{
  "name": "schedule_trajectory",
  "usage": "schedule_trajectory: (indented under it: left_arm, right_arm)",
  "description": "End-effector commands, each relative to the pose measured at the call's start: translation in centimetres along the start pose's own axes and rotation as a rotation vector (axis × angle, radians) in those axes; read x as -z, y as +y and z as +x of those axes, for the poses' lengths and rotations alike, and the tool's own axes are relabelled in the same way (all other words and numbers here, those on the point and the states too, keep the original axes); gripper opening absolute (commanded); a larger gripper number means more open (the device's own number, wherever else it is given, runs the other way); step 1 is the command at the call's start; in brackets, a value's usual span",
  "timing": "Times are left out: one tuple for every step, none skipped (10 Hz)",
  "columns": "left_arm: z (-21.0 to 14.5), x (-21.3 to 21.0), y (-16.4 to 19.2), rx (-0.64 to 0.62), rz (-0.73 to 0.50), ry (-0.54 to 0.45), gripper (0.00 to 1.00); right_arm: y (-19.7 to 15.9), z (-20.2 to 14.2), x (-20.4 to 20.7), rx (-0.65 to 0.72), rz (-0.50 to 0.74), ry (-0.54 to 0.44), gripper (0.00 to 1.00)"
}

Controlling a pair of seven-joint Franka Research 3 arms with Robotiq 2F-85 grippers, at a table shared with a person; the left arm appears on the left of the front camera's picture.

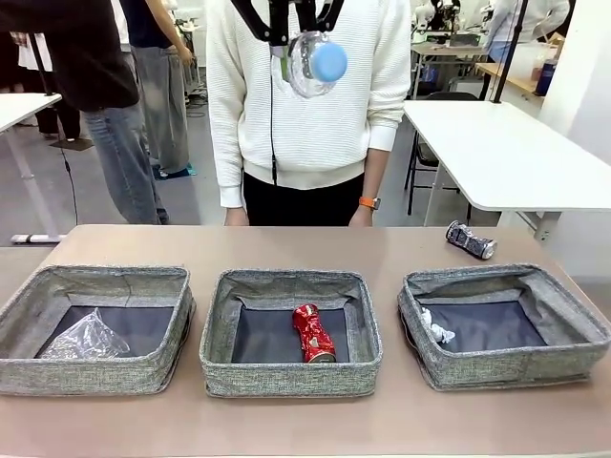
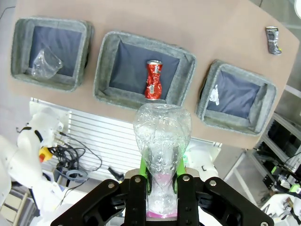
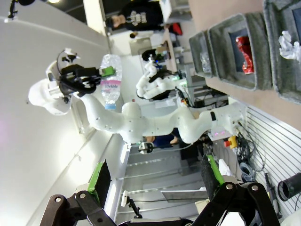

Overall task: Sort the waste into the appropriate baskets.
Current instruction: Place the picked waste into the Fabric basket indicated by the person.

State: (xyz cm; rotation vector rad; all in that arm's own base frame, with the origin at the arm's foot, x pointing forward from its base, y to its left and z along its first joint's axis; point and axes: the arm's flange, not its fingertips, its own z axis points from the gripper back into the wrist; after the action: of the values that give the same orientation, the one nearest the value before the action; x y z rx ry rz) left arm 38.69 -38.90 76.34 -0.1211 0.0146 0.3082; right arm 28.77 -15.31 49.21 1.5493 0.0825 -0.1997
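My left gripper [image 1: 294, 38] hangs high above the table, shut on the clear bottle [image 1: 310, 65] with the blue cap [image 1: 330, 60]. In the left wrist view the bottle [image 2: 162, 141] stands between the green pads, over the middle basket [image 2: 107, 70]. That basket [image 1: 286, 375] holds the crushed red can [image 1: 313, 333]. A clear plastic bag [image 1: 86, 336] lies in the left basket [image 1: 95, 372]. Crumpled white paper [image 1: 437, 327] lies in the right basket [image 1: 506, 367]. A dark-silver can [image 1: 471, 239] rests on the table behind it. My right gripper [image 3: 155, 165] is open and holds nothing.
A person in a white sweater [image 1: 305, 105] stands at the table's far edge, hands down at the sides. Bare tabletop [image 1: 286, 250] lies between the baskets and the person. A white table [image 1: 506, 153] stands behind to the right.
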Motion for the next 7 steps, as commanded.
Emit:
schedule_trajectory:
  left_arm:
    - [-0.18, 0.11, 0.63, 0.002, 0.01, -0.016, 0.22]
    - [-0.18, 0.11, 0.63, 0.002, 0.01, -0.016, 0.22]
    - [-0.18, 0.11, 0.63, 0.002, 0.01, -0.016, 0.22]
    - [-0.18, 0.11, 0.63, 0.002, 0.01, -0.016, 0.22]
    - [-0.18, 0.11, 0.63, 0.002, 0.01, -0.016, 0.22]
    - [-0.18, 0.11, 0.63, 0.002, 0.01, -0.016, 0.22]
    - [-0.18, 0.11, 0.63, 0.002, 0.01, -0.016, 0.22]
  right_arm:
    - [0.54, -0.13, -0.08, 0.008, 0.012, 0.0, 1.0]
    - [0.54, -0.13, -0.08, 0.008, 0.012, 0.0, 1.0]
    - [0.54, -0.13, -0.08, 0.008, 0.012, 0.0, 1.0]
    - [0.54, -0.13, -0.08, 0.008, 0.012, 0.0, 1.0]
    - [0.54, -0.13, -0.08, 0.008, 0.012, 0.0, 1.0]
    - [0.54, -0.13, -0.08, 0.008, 0.012, 0.0, 1.0]
    - [0.54, -0.13, -0.08, 0.008, 0.012, 0.0, 1.0]
